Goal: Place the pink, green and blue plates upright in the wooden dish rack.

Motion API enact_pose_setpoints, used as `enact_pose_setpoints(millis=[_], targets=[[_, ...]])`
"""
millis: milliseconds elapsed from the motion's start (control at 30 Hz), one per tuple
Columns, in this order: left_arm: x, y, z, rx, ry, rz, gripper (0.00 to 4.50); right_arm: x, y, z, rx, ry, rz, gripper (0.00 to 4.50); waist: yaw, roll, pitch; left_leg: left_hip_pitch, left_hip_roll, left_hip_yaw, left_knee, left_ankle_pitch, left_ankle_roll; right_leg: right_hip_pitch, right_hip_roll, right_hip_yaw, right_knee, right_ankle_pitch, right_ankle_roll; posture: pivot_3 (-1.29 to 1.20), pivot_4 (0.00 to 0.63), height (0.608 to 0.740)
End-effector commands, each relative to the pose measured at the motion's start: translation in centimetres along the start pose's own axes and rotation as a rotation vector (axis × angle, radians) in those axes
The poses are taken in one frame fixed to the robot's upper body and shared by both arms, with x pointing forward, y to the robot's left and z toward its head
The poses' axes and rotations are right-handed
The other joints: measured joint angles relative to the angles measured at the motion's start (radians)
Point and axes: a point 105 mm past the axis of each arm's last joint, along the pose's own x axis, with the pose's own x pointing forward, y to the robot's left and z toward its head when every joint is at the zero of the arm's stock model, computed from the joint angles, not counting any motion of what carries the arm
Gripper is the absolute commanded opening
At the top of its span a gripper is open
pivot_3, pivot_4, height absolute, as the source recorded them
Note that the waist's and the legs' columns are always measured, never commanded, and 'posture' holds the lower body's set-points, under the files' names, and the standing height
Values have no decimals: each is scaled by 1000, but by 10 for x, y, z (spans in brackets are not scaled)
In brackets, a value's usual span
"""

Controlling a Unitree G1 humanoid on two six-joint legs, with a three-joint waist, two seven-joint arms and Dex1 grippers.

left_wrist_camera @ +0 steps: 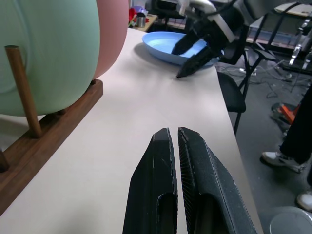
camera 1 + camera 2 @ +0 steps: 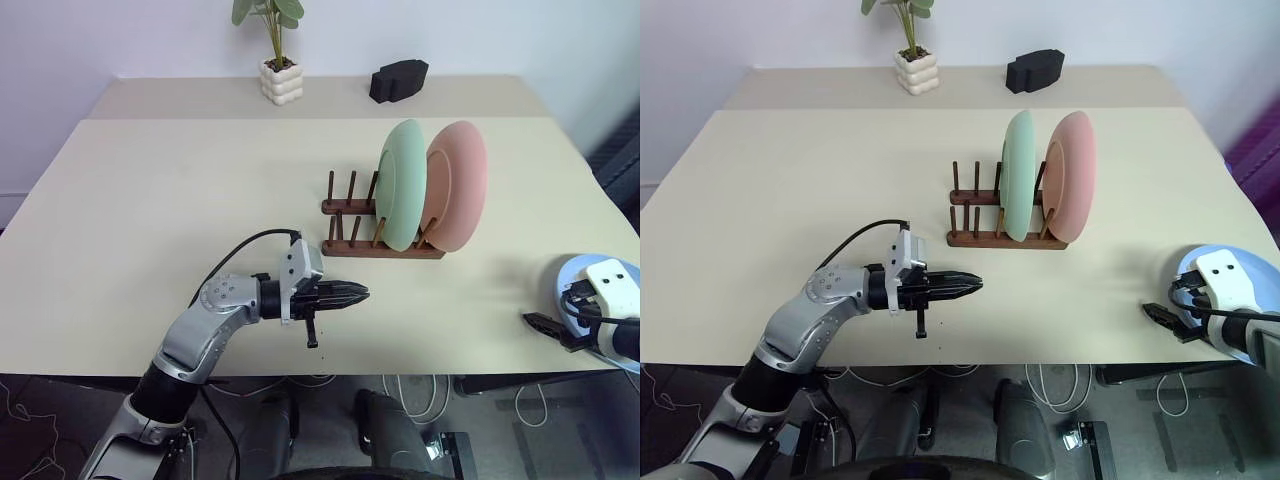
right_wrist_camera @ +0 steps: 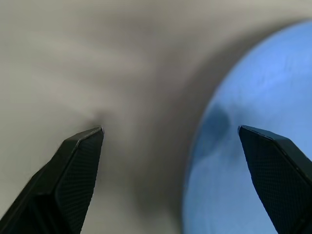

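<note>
Bench (image 2: 150, 200) broad, pale; green plate (image 2: 400, 185) & pink plate (image 2: 458, 185) already upright in the wooden dish rack (image 2: 375, 225), mid-bench, side by side at its right end, several pegs free on its left; blue plate (image 2: 1252, 275) lies flat at the bench's near right corner, well apart from rack; potted plant (image 2: 278, 70) & black blocky object (image 2: 398, 80) at far edge. Right end effector (image 3: 170, 141) spread wide, one finger over bare bench, other over the plate's rim, nothing pinched yet. Left end effector (image 2: 345, 294) pressed together, empty, near front of rack. Risks, my read: plate sits close to bench edge, so a nudge before closing could push it off; flat rim gives thin bite, may slip; carrying it in could knock green plate.
</note>
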Motion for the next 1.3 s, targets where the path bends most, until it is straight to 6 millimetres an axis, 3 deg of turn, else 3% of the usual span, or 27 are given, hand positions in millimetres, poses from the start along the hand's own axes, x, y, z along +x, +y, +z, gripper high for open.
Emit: enact_pose_setpoints(millis=[33, 233, 267, 400, 567, 633, 700, 800, 833, 933, 1067, 1200, 1300], targets=[[-3, -2, 10, 39, -28, 14, 203, 4, -6, -10, 9, 36, -47, 3239, 0, 0, 0, 0, 0, 0, 1, 0, 0, 0, 0, 0, 0, -1, 2, 0, 150, 738], [-3, -2, 11, 43, -29, 16, 203, 4, -7, -8, 4, 25, -55, 295, 1, -2, -1, -1, 0, -2, 4, 0, 0, 2, 0, 0, 0, -1, 2, 0, 150, 738], [-2, -2, 11, 43, -29, 16, 203, 3, -7, -7, 3, 23, -57, 17, -1, -4, -2, -1, 0, -2, 5, -1, 1, 2, 0, 0, 0, -1, 2, 0, 150, 738], [-1, -1, 12, 43, -31, 16, 203, 0, -11, -1, -15, 1, -79, 17, 0, -5, -3, 0, 1, -2, 5, -1, 1, 3, 0, 0, 1, -1, 2, 0, 150, 738], [-1, -1, 11, 43, -31, 18, 203, -10, -40, 43, -115, -143, -256, 17, -3, -4, -3, -1, 1, -1, 6, -1, 1, 3, 0, 0, 1, -1, 2, 0, 150, 738], [-1, 0, 11, 43, -31, 22, 203, -32, -57, 109, -211, -399, -395, 17, -8, -1, -1, -1, 0, -1, 6, -1, 1, 2, 0, 0, 1, -1, 2, 0, 150, 738], [-1, 1, 10, 45, -30, 25, 203, -51, -61, 149, -243, -568, -457, 17, -17, 6, -1, -1, 0, 2, 6, -1, 1, 1, 0, 2, 1, 0, 3, 0, 150, 738], [-3, 4, 11, 56, -36, 50, 203, -86, -36, 215, -310, -867, -421, 17, -22, 6, -1, -1, -1, 0, 5, -2, 3, 0, 1, 1, 2, 1, 3, 0, 150, 738], [-3, 4, 11, 57, -37, 55, 203, -93, -30, 226, -326, -919, -409, 17, -22, 6, -1, -1, -1, -1, 4, -2, 3, 0, 2, 1, 2, 2, 1, 0, 150, 738], [-9, 10, 11, 66, -38, 101, 203, -118, 16, 264, -394, -1154, -252, 17, -22, 6, -1, -1, 0, -2, 4, -2, 3, 0, 2, 0, 2, 2, 2, 0, 150, 738], [-21, 17, 8, 65, -24, 166, 203, -133, 71, 278, -430, -1298, 47, 17, -22, 5, 0, -1, 0, -2, 4, -2, 3, 0, 1, 1, 2, 2, 2, 0, 150, 738], [-30, 21, 3, 59, -6, 208, 203, -137, 102, 277, -446, -1336, 241, 17, -18, 5, 0, -2, 1, -2, 5, -2, 3, 0, 0, 1, 2, 2, 2, 0, 150, 738], [-41, 26, 0, 57, 6, 264, 203, -156, 136, 281, -435, -1433, 426, 17, -26, 6, 0, -2, 1, -2, 5, -2, 3, 0, -1, 1, 2, 2, 2, 0, 150, 738]])
